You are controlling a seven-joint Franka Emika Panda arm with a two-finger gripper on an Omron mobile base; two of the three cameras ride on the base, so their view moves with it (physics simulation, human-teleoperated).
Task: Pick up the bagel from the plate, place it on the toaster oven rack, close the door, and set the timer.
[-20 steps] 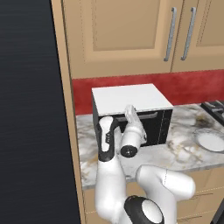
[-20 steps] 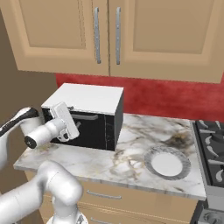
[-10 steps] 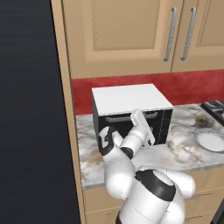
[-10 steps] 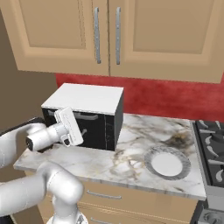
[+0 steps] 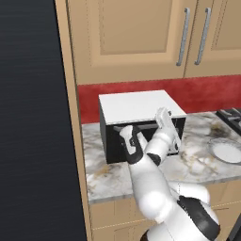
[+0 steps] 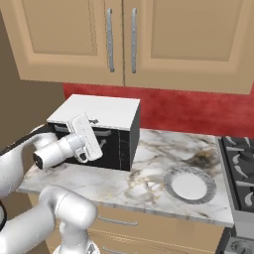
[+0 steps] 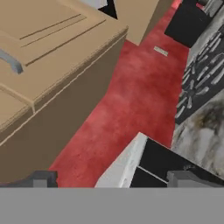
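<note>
While hovering at the toaster oven [image 6: 106, 134] front, holding jaws [image 6: 94, 130] wide apart on nothing. Standing behind: red wall [image 6: 198, 111], cupboards [image 5: 141, 37]. Lying flat on the worktop [image 6: 149, 173], well right: plate [image 6: 189, 184], beside the stove [image 6: 240, 171].

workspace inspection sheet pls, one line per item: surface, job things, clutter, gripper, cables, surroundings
surface: marbled counter with the toaster oven at its left end
job's things: plate right of the oven, bare, no bagel seen on it; oven door looks upright across the front
clutter: nothing seen
grippers: gripper open, holding nothing, in front of the oven's upper face
cables: nothing seen
surroundings: wooden cabinets above, red backsplash, stove at the right
</note>
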